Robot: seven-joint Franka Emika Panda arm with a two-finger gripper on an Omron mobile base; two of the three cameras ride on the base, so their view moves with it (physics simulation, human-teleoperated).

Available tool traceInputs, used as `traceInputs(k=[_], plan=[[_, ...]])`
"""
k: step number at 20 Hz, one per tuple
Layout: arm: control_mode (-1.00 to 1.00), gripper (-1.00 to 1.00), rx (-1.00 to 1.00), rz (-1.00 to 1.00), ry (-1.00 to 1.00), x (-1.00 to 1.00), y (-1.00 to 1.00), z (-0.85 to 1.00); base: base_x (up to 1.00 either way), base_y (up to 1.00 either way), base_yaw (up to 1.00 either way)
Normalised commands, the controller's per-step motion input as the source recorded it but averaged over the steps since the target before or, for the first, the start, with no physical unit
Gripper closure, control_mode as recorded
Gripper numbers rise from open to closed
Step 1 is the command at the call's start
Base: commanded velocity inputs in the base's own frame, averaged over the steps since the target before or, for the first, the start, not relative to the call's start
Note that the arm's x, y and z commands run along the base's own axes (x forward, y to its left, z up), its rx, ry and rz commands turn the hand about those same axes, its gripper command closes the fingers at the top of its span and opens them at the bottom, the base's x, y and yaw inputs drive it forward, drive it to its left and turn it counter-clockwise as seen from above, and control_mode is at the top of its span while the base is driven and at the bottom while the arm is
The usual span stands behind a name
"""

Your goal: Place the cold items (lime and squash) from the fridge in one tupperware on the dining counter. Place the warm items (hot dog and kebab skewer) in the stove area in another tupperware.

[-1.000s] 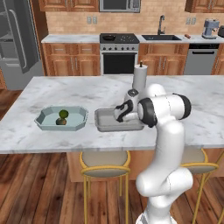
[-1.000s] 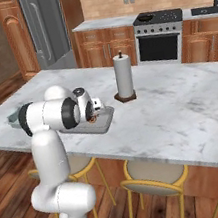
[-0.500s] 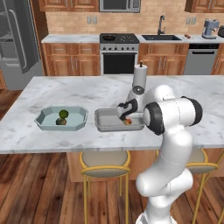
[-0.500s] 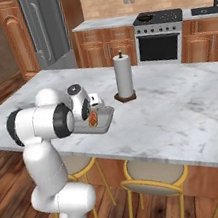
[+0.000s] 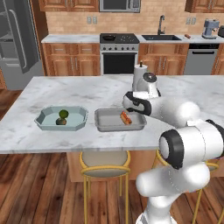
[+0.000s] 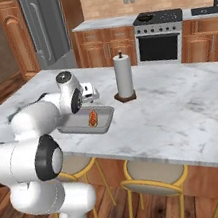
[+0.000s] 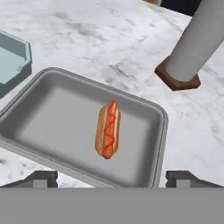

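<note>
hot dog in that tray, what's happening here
The robot arm is sorting food into two containers on the marble counter. The hot dog lies in the grey tray, and the open gripper hangs just above it, holding nothing. Left of the tray, the pale blue tupperware holds a lime and another small item. A paper towel roll stands beside the tray. No kebab skewer is in the tray yet.

No readable text, label, brand or number appears anywhere.
</note>
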Motion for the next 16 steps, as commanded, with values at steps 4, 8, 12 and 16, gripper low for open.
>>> traceInputs(k=[4,8,12,16], plan=[[-1.0,-1.0,0.09,-0.14,0.15,-1.0,-0.23,0.68,0.0,0.0,0.0],[-1.0,-1.0,0.14,-0.26,0.37,-1.0,-0.07,0.33,0.0,0.0,0.0],[-1.0,-1.0,0.07,-0.33,0.52,-1.0,0.0,0.0,0.0,0.0,0.0],[-1.0,-1.0,0.02,-0.32,0.49,-0.96,0.0,-0.16,0.0,0.0,0.0]])
